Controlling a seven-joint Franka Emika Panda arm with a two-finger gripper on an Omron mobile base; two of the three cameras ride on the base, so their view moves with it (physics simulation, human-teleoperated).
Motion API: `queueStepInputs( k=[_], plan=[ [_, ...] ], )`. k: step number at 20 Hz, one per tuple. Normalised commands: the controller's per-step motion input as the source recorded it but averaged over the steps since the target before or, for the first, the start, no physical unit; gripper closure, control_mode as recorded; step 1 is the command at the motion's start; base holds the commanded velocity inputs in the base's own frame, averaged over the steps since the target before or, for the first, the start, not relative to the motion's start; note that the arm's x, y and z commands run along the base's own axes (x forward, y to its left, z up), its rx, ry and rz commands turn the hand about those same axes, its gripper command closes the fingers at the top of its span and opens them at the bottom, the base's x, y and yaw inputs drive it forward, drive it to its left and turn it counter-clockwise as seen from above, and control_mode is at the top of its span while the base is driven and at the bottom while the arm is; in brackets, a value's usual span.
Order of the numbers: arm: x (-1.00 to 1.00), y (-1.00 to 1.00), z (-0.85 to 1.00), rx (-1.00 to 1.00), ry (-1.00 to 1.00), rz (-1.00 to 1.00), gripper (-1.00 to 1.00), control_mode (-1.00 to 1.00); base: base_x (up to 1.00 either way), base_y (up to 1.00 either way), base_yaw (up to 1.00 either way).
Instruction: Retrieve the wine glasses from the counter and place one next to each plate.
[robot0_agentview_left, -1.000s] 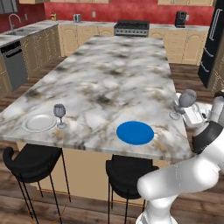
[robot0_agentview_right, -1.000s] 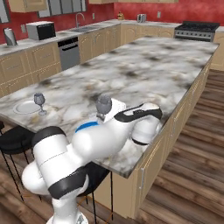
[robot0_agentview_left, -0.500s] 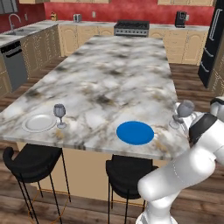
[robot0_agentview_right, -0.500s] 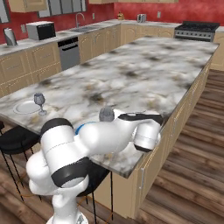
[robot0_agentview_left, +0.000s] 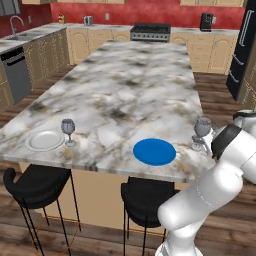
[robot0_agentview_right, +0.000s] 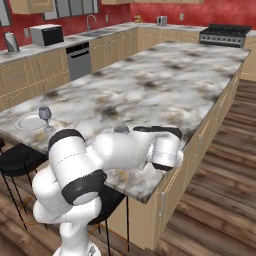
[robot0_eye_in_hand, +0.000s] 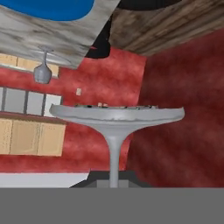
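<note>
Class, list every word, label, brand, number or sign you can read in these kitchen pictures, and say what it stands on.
None can be read: the plates, glasses, counter, microwave and stove bear no legible text.

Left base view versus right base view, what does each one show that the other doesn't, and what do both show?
Left base view: the blue plate in full, with a wine glass right of it by the arm, and a black fridge.

Right base view: a microwave and a kettle on the back counter.

Both: the marble counter, the white plate with the other wine glass beside it, and the stove.
</note>
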Motion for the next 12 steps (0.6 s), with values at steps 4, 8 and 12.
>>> queueStepInputs(
  k=[4,8,12],
  plan=[
    [0.38,-0.01,-0.15,0.00,0.08,0.01,1.00,-1.00,0.00,0.00,0.00],
    [0.26,-0.04,-0.22,0.00,0.00,0.03,1.00,-1.00,0.00,0.00,0.00],
    [0.20,0.00,-0.36,0.00,0.01,0.02,1.00,-1.00,0.00,0.00,0.00]
  ],
)
